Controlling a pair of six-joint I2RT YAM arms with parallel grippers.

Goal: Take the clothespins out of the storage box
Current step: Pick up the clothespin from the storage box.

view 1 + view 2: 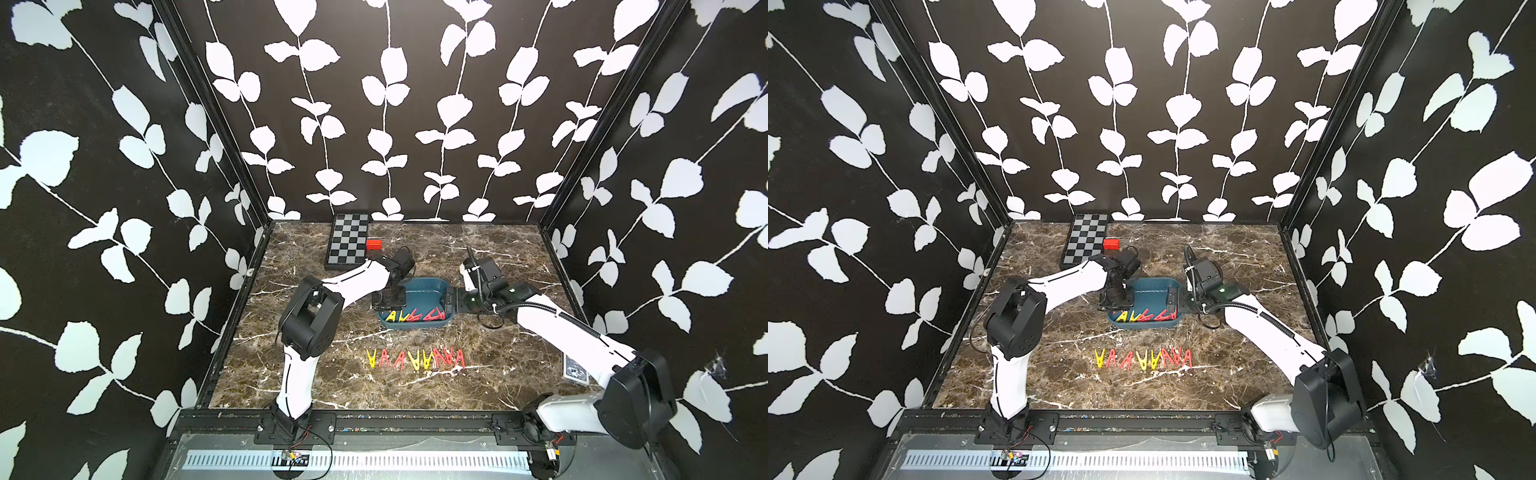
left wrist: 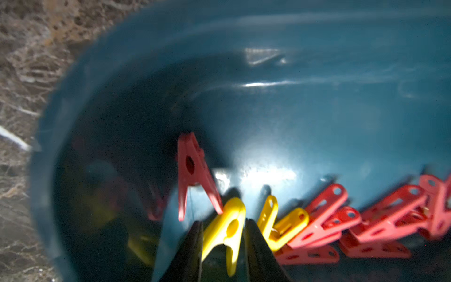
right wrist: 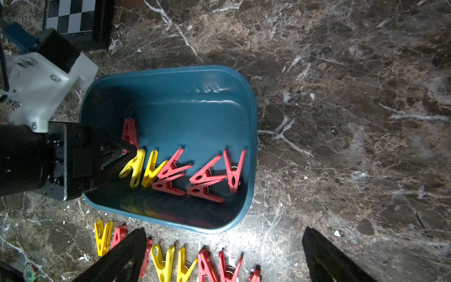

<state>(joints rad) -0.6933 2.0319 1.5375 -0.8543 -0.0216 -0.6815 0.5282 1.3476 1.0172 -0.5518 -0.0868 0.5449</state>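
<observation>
**A:** Where are we?

**B:** The left pincer [image 2: 222, 234] is down in the box [image 3: 251, 136], with a finger on each side of a yellow pin [image 3: 134, 168] by the near-left corner. I cannot tell whether they bite yet. The right pincer [image 3: 224, 229] is spread wide and empty, just beside the box's right wall.

**A:** What could go wrong?

**B:** A red pin [image 2: 190, 171] stands just beside that yellow one, and a second yellow [image 2: 271, 219] leans in on the other side. I'd judge a shallow or skewed pinch could let it twist out, or drag a neighbour up over the wall. The other pins [image 3: 207, 175] crowd the same near wall, so a fingertip could catch the rim and shove the box.

**A:** Room to move?

**B:** Straight up looks free, and the far half of the box is bare. On the bench [image 1: 478, 249], a row [image 1: 415, 359] of pins lies near the box's front. There is open marble past the row's left end.
</observation>
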